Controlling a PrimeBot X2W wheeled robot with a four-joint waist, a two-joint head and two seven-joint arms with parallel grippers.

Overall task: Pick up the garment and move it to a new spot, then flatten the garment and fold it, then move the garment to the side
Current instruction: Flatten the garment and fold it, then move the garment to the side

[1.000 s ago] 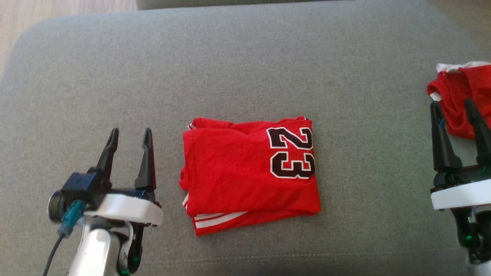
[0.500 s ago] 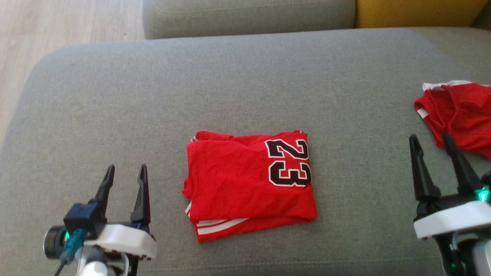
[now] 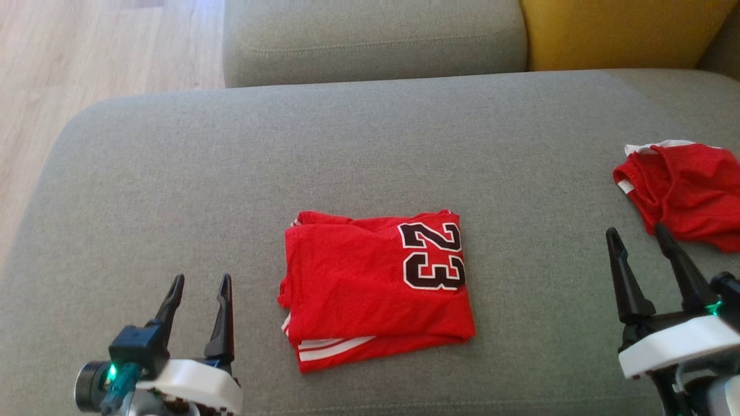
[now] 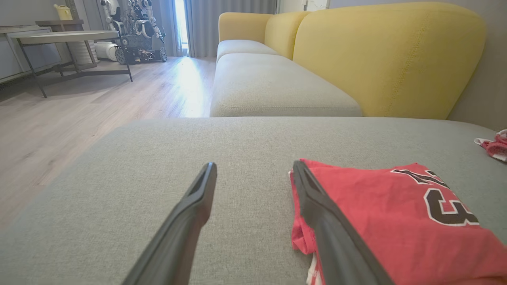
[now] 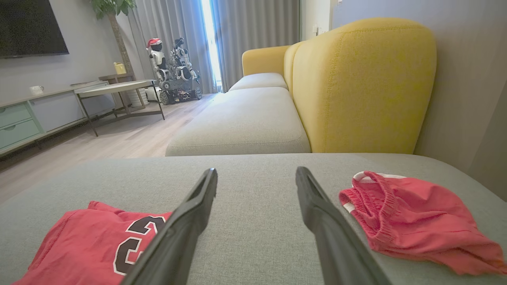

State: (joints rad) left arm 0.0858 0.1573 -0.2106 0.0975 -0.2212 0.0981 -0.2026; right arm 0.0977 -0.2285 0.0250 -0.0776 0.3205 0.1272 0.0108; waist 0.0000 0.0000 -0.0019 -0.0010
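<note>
Folded red jersey (image 3: 378, 289) lay flat at the middle of the grey cushion (image 3: 347, 144), "23" facing up, white-striped edge toward the cushion's near side. My left gripper (image 3: 201, 278) hung over the cushion's near-left part, fingers spread wide, holding nothing, clear of the jersey. My right gripper (image 3: 636, 230) was over the near-right part, likewise wide and empty. Crumpled red shorts (image 3: 682, 190) lay at the cushion's right edge.

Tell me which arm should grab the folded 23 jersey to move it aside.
Left. The left gripper stands open close beside the folded jersey; the right gripper, also open, sits farther off, next to the crumpled red garment.
</note>
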